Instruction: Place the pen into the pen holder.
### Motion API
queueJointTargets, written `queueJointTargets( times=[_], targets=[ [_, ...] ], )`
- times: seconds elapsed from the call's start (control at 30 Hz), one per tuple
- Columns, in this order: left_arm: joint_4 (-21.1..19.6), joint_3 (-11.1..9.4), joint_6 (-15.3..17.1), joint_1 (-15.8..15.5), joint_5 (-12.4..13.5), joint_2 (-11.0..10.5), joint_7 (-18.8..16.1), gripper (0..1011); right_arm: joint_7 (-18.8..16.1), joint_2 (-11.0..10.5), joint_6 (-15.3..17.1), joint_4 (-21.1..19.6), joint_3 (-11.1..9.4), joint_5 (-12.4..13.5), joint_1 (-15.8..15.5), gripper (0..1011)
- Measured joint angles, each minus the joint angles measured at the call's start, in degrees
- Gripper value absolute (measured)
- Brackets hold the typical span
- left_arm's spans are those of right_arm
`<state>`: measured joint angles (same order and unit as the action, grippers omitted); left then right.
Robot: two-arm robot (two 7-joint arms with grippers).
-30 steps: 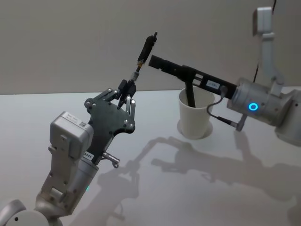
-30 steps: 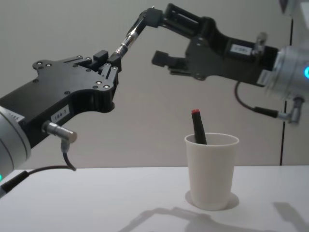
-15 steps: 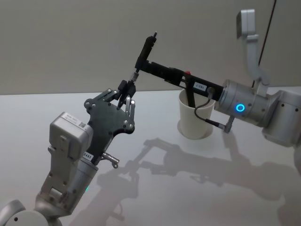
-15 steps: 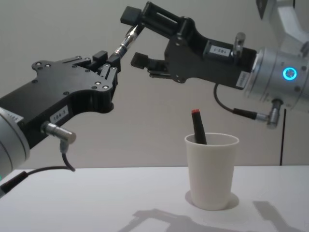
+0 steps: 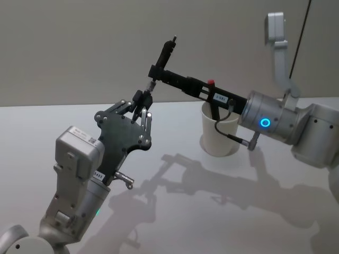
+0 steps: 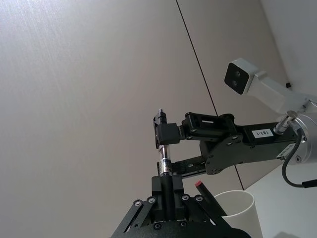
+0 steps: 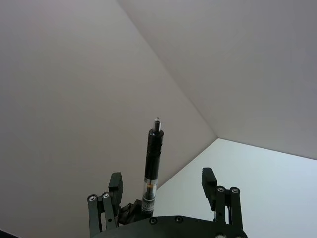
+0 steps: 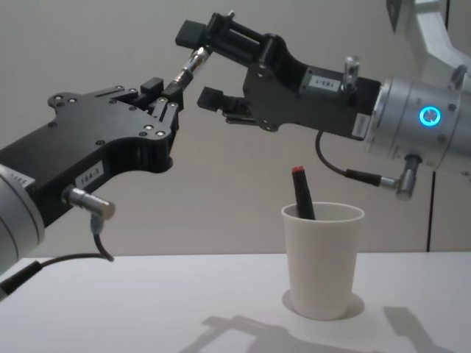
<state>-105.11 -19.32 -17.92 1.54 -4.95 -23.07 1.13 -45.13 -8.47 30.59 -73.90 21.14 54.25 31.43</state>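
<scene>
Where the pen [image 5: 166,52] [image 8: 188,70] [image 6: 164,158] [image 7: 152,163] sits: in the air well above the table, left of the holder and higher than its rim, tilted with its tip up and toward the robot's right.
Left gripper [image 5: 142,100] [image 8: 163,92] [image 6: 167,186]: raised over the table's left half, its fingers pinching the pen's lower end.
Right gripper [image 5: 157,70] [image 8: 199,64] [image 7: 161,182]: reaches across from the right, above the holder, to the pen's upper part; its fingers are spread, one on each side of the pen.
Contact: in the right wrist view the pen stands nearer one finger, with a gap to the other; whether the near finger touches it I cannot tell.
Holder [image 5: 220,135] [image 8: 322,257] [image 6: 237,208]: white cup, upright on the table, right of centre, below the right arm.
Red-capped pen [image 8: 302,193] [image 5: 214,108]: stands in the holder, leaning, its red end above the rim.
Table [image 5: 53,121] [image 8: 147,309]: pale, with the arms' shadows falling across it.
</scene>
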Motion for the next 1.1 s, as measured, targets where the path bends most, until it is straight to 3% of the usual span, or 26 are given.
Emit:
queueJointTargets(
  times=[0.4,1.1],
  targets=[
    [0.0,0.0,0.0,0.0,0.0,0.0,0.0,121,2.5,0.0,-1.8,-0.5,0.9,0.4,-0.3,1002],
    [0.0,0.0,0.0,0.0,0.0,0.0,0.0,123,2.7,-0.2,-3.1,-1.0,1.8,1.7,-0.3,1002]
  ],
)
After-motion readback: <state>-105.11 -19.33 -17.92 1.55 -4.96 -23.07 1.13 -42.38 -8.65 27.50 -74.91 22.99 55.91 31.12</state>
